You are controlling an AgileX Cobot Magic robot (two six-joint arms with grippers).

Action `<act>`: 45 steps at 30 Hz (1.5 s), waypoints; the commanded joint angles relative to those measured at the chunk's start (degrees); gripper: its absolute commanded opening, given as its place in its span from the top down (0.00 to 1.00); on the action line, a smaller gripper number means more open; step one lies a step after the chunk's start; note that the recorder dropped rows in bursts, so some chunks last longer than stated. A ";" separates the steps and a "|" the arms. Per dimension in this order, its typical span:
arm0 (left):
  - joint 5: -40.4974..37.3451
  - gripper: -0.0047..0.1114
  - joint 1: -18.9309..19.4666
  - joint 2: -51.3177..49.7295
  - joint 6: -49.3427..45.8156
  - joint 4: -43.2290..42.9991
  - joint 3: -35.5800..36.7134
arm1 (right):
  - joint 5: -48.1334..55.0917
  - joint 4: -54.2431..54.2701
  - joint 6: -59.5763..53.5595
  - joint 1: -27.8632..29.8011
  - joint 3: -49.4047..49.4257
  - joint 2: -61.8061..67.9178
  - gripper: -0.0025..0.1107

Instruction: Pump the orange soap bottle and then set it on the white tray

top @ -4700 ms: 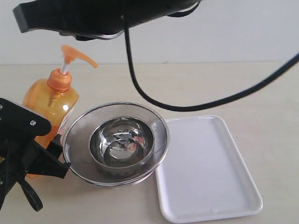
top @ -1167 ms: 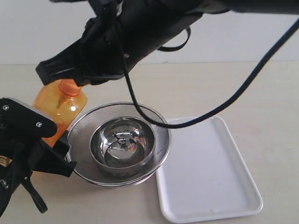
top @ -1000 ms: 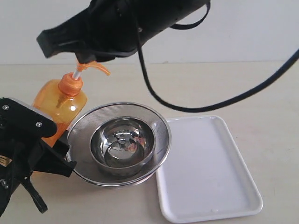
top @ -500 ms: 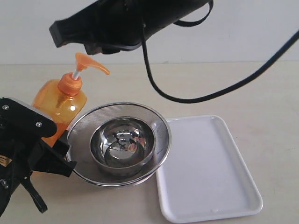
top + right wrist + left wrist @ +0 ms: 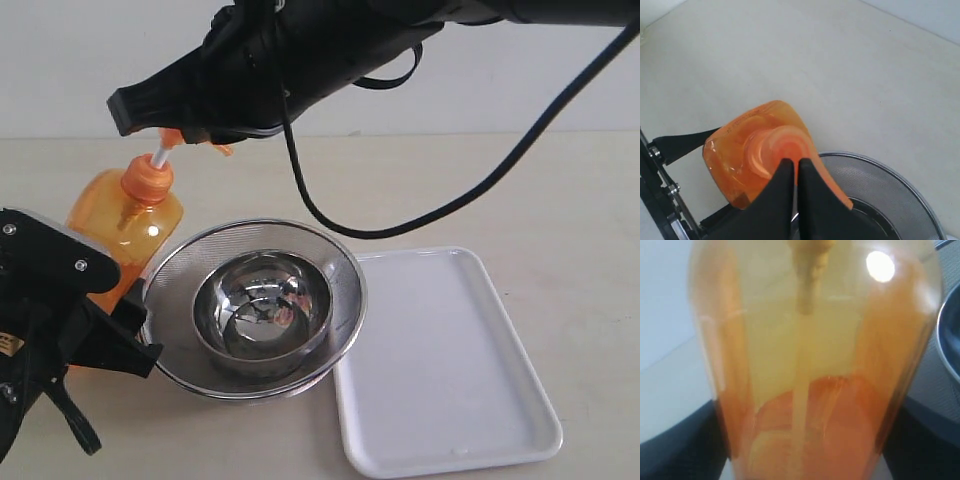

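The orange soap bottle [image 5: 128, 222] stands tilted at the left, beside the strainer. My left gripper [image 5: 100, 305] is shut on its lower body, and a dark finger [image 5: 680, 440] shows on each side of the translucent orange wall [image 5: 810, 365]. My right gripper [image 5: 135, 105] is shut, and its joined tips [image 5: 792, 165] sit on top of the orange pump head [image 5: 785, 147], part of which they hide. A short piece of white stem [image 5: 157, 158] shows under the head. The white tray [image 5: 450, 380] lies flat at the right with nothing on it.
A round steel mesh strainer [image 5: 345, 270] with a steel bowl [image 5: 262, 315] inside sits between the bottle and the tray, touching the tray's left edge toward its far end. The right arm's black cable [image 5: 420, 215] hangs over the table behind it.
Half a second ago the right gripper hung above the raised pump head. It has come down onto the head, and about as much white stem shows as before. The left gripper and bottle body have not moved.
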State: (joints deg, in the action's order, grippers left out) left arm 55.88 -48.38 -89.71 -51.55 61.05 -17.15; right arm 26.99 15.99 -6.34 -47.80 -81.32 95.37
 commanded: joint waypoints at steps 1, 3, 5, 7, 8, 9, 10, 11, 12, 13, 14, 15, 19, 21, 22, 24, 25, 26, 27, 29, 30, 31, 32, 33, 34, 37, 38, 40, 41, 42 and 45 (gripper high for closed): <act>0.50 0.92 -0.32 0.42 0.57 -0.69 -0.26 | -3.13 -0.07 -0.31 0.34 0.03 -0.34 0.97; 0.50 0.92 -0.32 0.42 0.57 -0.69 -0.26 | -3.77 -0.07 -0.70 0.48 -0.08 -0.75 0.97; 0.50 0.92 -0.32 0.42 0.57 -0.69 -0.26 | -4.82 -0.07 -0.82 0.59 -0.08 -1.23 0.97; 0.50 0.92 -0.32 0.42 0.57 -0.69 -0.26 | -5.36 -0.07 -0.82 0.84 -0.08 -1.24 0.97; 0.50 0.92 -0.32 0.42 0.57 -0.69 -0.26 | -5.36 -0.07 -0.82 0.83 -0.08 -1.00 0.97; 0.50 0.92 -0.32 0.42 0.57 -0.69 -0.26 | -5.25 -0.07 -0.82 0.94 -0.08 -0.66 0.97; 0.50 0.92 -0.32 0.42 0.57 -0.69 -0.26 | -5.14 0.08 -0.82 0.94 -0.08 -0.01 0.97; 0.50 0.92 -0.32 0.42 0.57 -0.86 -0.26 | -4.85 0.40 -0.71 0.94 -0.08 0.29 0.97; 0.50 0.92 -0.32 0.42 0.57 -0.86 -0.26 | -4.71 0.71 -0.71 0.94 0.03 1.00 0.97; 0.50 0.92 -0.32 0.42 0.57 -0.86 -0.26 | -4.38 1.60 -1.13 0.81 0.03 1.47 0.97; 0.50 0.92 -0.32 0.42 0.57 -0.86 -0.26 | -4.08 1.84 -1.59 0.53 0.03 2.10 0.97; 0.50 0.92 -0.32 0.42 0.57 -0.86 -0.26 | -3.77 1.84 -1.59 0.25 0.03 2.50 0.97; 0.13 0.92 -0.32 0.42 0.57 -1.66 -0.26 | -0.76 1.92 -1.69 -0.70 0.03 3.03 0.97; -0.09 0.92 -0.32 0.42 0.68 -2.34 -0.26 | 0.50 2.04 -1.69 -0.84 0.03 3.03 0.97; -0.09 0.92 -0.32 0.42 1.00 -2.35 -0.26 | 1.07 2.73 -1.69 -0.83 0.03 3.03 0.97; -0.09 0.92 -0.32 0.42 1.00 -2.35 -0.26 | 1.78 3.29 -1.69 -0.83 0.03 3.03 0.97; -0.09 0.92 -0.32 0.42 1.00 -2.35 -0.26 | 1.93 3.43 -1.69 -0.83 0.03 3.03 0.97; -0.09 0.92 -0.32 0.42 1.00 -2.35 -0.26 | 1.92 3.73 -1.69 -0.83 0.03 3.03 0.97; -0.09 0.92 -0.32 0.42 0.97 -2.12 -0.26 | 2.04 3.86 -1.69 -0.83 0.03 3.09 0.97; -0.09 0.92 -0.32 0.42 0.97 -2.00 -0.26 | 2.38 4.13 -1.82 -0.83 0.14 3.09 0.97; -0.09 0.92 -0.32 0.42 0.97 -2.00 -0.26 | 2.51 4.50 -1.82 -0.83 0.25 3.09 0.97; -0.09 0.92 -0.32 0.42 0.97 -2.00 -0.26 | 2.82 4.65 -1.82 -0.83 0.38 3.09 0.97; -0.09 0.92 -0.32 0.42 0.97 -2.00 -0.26 | 2.82 4.76 -1.82 -0.83 0.71 3.09 0.97; -0.09 0.92 -0.32 0.42 0.97 -2.17 -0.26 | 3.19 4.91 -1.91 -0.83 0.71 3.09 0.97; -0.09 0.92 -0.32 0.42 0.97 -2.17 -0.26 | 3.70 4.91 -1.91 -0.83 0.71 3.09 0.97; -0.09 0.92 -0.32 0.42 0.97 -2.17 -0.26 | 4.78 4.91 -1.91 -0.83 0.71 3.09 0.97; -0.09 0.92 -0.32 0.42 0.97 -2.17 -0.26 | 4.92 4.99 -1.91 -0.83 0.71 3.09 0.97; -0.09 0.92 -0.32 0.42 0.97 -2.17 -0.26 | 5.29 5.06 -1.91 -0.98 0.71 3.32 0.97; -0.09 0.92 -0.32 0.42 0.97 -2.17 -0.26 | 5.40 5.06 -2.20 -1.35 0.71 3.46 0.97; -0.09 0.92 -0.32 0.42 0.97 -2.17 -0.26 | 5.77 5.06 -2.18 -1.58 0.71 3.74 0.97; -0.09 0.92 -0.32 0.42 0.97 -2.17 -0.26 | 6.30 4.82 -2.46 -2.71 0.71 5.12 0.97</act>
State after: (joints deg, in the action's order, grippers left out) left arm 55.88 -48.38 -89.71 -52.12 62.25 -17.04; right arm 27.08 20.61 -8.11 -48.83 -81.91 97.39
